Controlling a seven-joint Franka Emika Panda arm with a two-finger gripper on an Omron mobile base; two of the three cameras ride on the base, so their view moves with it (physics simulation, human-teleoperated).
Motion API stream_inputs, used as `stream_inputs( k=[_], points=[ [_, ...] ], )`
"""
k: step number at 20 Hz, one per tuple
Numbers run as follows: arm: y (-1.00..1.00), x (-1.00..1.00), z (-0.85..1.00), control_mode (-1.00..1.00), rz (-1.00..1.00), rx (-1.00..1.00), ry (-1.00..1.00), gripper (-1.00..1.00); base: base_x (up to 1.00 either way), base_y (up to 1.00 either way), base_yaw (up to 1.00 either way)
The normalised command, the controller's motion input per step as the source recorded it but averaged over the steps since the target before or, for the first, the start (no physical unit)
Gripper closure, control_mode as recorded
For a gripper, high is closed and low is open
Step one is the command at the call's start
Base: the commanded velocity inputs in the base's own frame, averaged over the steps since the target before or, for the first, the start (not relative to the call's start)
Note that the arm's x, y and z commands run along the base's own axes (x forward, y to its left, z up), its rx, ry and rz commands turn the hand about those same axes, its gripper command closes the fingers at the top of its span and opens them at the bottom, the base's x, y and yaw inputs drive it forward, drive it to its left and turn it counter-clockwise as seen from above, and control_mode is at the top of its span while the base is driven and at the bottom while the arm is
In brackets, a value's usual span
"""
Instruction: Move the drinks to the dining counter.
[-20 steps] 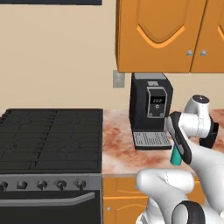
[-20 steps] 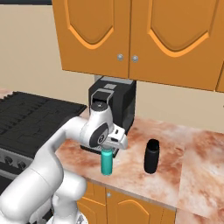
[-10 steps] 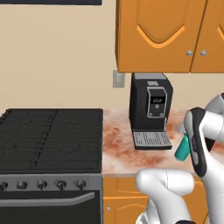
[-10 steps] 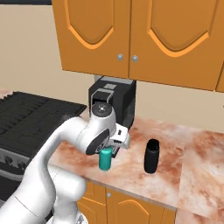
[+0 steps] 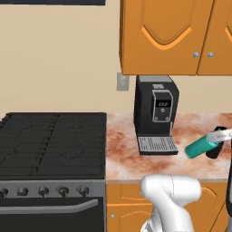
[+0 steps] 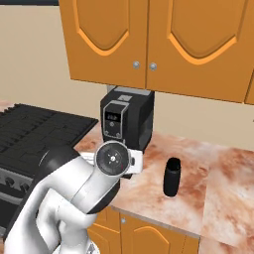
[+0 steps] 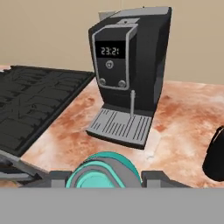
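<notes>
Gripping the smooth teal bottle (image 5: 201,146) tilted above the marbled worktop (image 5: 122,156), the gripper (image 7: 105,178) stays clamped; matte black flask (image 6: 172,177) stands nearby.

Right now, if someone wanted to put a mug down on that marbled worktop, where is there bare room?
The reddish marbled worktop is bare to the right of the black cylindrical flask, and in a strip between the black stove and the black coffee machine. It is also bare between machine and flask, where the end effector holds the tilted teal bottle.

Coffee machine (image 7: 129,83) and black flask (image 6: 172,176) flank bare worktop (image 7: 175,127).
</notes>
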Motion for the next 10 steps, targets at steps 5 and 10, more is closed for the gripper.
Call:
stream_inputs(
  k=[5, 10],
  points=[
    [0.33, -0.6, 0.19, -1.0, 0.13, -0.04, -0.13, 1.0, 0.0, 0.0, 0.0],
    [0.11, -0.02, 0.0, -1.0, 0.0, -0.01, 0.0, 1.0, 0.0, 0.0, 0.0]
  ],
)
